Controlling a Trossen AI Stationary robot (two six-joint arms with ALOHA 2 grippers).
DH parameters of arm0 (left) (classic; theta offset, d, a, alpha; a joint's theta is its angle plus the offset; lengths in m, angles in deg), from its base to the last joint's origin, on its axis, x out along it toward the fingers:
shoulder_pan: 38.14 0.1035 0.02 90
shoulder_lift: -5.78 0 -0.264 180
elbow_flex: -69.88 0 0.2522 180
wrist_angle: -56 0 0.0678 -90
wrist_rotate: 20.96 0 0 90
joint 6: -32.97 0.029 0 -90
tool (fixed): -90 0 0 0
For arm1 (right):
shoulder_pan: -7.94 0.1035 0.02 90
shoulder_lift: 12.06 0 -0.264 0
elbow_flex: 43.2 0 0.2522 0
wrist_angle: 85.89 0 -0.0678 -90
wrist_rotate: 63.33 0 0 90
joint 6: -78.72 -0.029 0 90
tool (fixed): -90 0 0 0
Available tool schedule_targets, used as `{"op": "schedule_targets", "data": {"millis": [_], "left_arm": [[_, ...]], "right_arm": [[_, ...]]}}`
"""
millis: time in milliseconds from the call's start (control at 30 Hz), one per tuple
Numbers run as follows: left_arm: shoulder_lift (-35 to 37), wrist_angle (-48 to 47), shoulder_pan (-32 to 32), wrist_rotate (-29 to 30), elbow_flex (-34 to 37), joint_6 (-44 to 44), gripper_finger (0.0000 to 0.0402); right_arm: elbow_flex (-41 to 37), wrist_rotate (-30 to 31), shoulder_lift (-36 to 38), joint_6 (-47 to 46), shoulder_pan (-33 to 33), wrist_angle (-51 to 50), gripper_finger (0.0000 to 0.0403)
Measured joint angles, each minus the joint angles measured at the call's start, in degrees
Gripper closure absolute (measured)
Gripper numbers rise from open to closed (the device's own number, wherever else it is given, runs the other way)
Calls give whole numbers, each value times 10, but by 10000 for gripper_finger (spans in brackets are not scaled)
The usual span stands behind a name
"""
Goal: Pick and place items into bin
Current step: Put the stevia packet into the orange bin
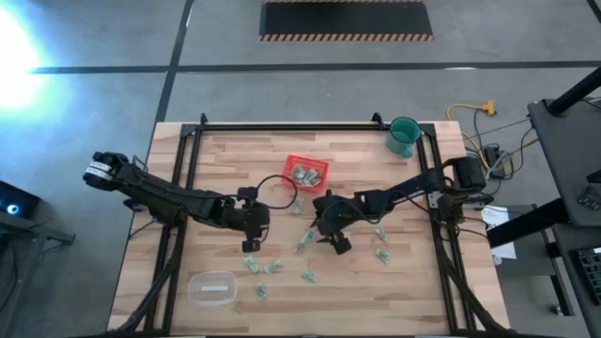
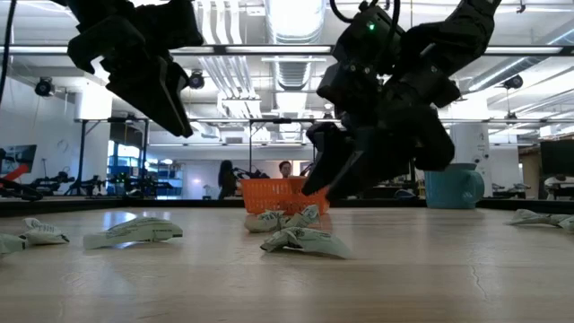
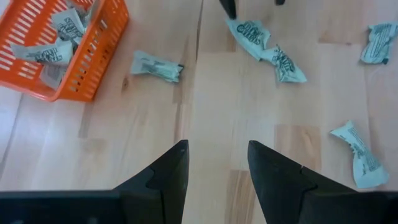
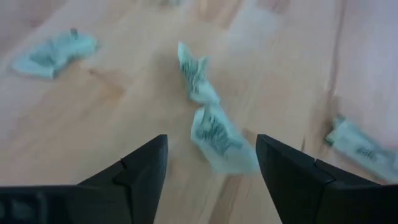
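A pale wooden desk [image 1: 376, 282] in an open workshop carries scattered pale-green and white crumpled wrapper pieces [image 4: 214, 134]. The right end effector [image 4: 211, 163] hangs low with fingers spread wide and empty, a crumpled pair lying just ahead between them, so this looks like the approach to a pick; next it should descend and close. The small square red plastic tray [image 1: 307, 173], already holding a few pieces, sits just beyond. The left end effector [image 3: 214, 171] hovers nearby, parted and empty.
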Motion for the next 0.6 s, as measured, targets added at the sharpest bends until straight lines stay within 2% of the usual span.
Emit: {"op": "schedule_targets", "data": {"millis": [233,600], "left_arm": [[0,2,0,1,0,0,253],[0,8,-1,4,0,1,253]], "right_arm": [[24,1,-28,1,-8,1,163],[28,5,-29,-14,-10,-14,163]]}}
